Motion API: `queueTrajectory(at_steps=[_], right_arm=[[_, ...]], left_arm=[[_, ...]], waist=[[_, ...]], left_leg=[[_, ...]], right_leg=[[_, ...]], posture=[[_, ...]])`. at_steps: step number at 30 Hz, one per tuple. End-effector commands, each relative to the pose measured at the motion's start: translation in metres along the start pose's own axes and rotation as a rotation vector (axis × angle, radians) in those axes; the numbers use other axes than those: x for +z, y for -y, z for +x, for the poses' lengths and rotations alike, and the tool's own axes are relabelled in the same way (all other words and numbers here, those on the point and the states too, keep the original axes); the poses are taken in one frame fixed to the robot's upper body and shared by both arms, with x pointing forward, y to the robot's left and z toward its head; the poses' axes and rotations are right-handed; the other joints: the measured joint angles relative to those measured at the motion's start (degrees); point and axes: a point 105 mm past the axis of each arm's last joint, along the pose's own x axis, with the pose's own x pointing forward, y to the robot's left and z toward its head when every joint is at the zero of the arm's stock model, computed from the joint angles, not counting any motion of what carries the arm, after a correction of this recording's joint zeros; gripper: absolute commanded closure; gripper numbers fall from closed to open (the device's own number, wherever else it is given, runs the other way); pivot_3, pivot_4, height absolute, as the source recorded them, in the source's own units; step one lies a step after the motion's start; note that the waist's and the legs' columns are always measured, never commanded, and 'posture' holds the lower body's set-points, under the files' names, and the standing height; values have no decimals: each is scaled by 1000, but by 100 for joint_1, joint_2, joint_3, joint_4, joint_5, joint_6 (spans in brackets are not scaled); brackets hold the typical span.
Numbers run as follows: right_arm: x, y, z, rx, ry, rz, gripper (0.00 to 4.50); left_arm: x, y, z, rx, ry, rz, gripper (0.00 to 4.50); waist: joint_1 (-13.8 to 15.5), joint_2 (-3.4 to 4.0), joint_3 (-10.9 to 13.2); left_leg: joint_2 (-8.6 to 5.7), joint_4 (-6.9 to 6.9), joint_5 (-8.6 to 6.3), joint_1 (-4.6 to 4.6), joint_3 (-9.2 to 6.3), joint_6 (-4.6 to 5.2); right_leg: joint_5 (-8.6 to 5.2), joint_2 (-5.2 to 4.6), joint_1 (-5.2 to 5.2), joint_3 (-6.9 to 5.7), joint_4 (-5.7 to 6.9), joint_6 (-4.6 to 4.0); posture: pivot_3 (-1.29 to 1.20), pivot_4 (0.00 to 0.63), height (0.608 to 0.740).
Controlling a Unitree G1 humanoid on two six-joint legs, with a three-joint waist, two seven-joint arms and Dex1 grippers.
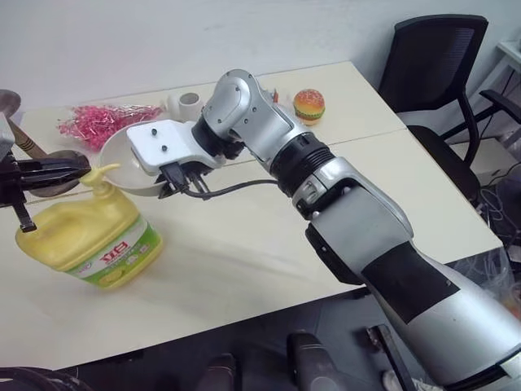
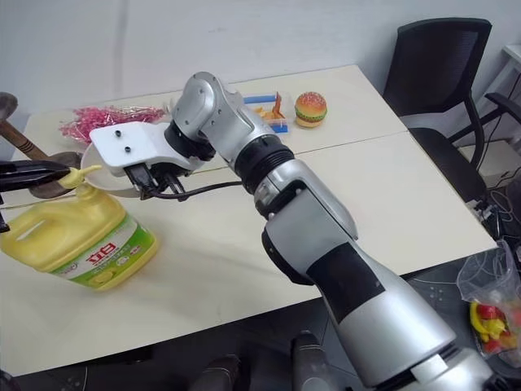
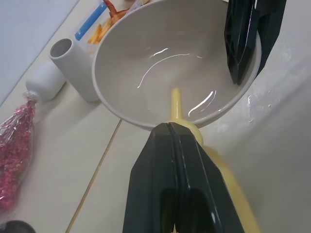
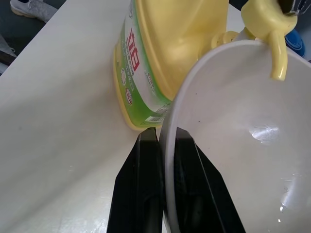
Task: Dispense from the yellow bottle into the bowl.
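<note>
On the near left part of the cream worktop (image 1: pixel 269 269) stands the large squat yellow plastic bottle (image 1: pixel 85 240), with its green-and-white label bearing red characters and a yellow pump on top. The bottle leans slightly, its spout curving over the rim of the small pale grey-white round bowl (image 1: pixel 122 155).

The bowl is held tilted above the worktop, just behind and beside the pump, its rim under the spout tip. Its smooth inside shows glossy highlights; whether any liquid lies in it cannot be told.

The right gripper (image 4: pixel 164 145) reaches across from the right, its silver arm bent and its wrist turned to the left and downward. Its two black fingers are clamped on the bowl's rim, one on each side of the wall.

The left gripper (image 3: pixel 182 141) comes in level from the left edge, its black fingers pressed together and lying on the top of the pump head.

Farther back on the worktop are a small white cylindrical vase (image 1: pixel 186 103) standing upright, a bag of pink shreds (image 1: pixel 102 120), a toy hamburger (image 1: pixel 309 104), and beyond the worktop stands a black office chair (image 1: pixel 435 73).
</note>
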Motion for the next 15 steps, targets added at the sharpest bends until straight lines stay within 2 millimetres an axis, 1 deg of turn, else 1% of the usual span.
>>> queueTrajectory(at_steps=[1,4,6,13,15], right_arm=[[21,7,-3,-24,56,-58,4500],[22,6,-2,-19,60,-60,4500],[23,6,-1,-15,67,-60,4500],[25,4,2,-2,76,-61,4500],[25,4,2,-1,76,-62,4500]], left_arm=[[-62,27,20,-158,-235,-122,4478],[-67,27,21,-160,-256,-132,4478],[-69,27,22,-158,-256,-141,4478],[-73,29,25,-162,-261,-148,4478],[-67,27,27,-152,-230,-154,4478]], waist=[[0,10,-11],[13,25,-21],[18,32,-26],[33,50,-38],[38,54,-41]], left_leg=[[-1,-3,-1,9,0,0],[-8,-25,-4,54,0,-1],[-8,-31,-9,68,0,-2],[-7,-30,-13,71,1,1],[-7,-31,-14,72,1,1]], right_leg=[[0,-1,1,1,0,0],[0,-2,17,6,-1,0],[0,0,22,12,-1,0],[0,3,23,23,-1,0],[0,3,23,23,-1,0]], posture=[[0,150,740],[0,150,740],[0,150,740],[0,150,740],[0,150,740]])
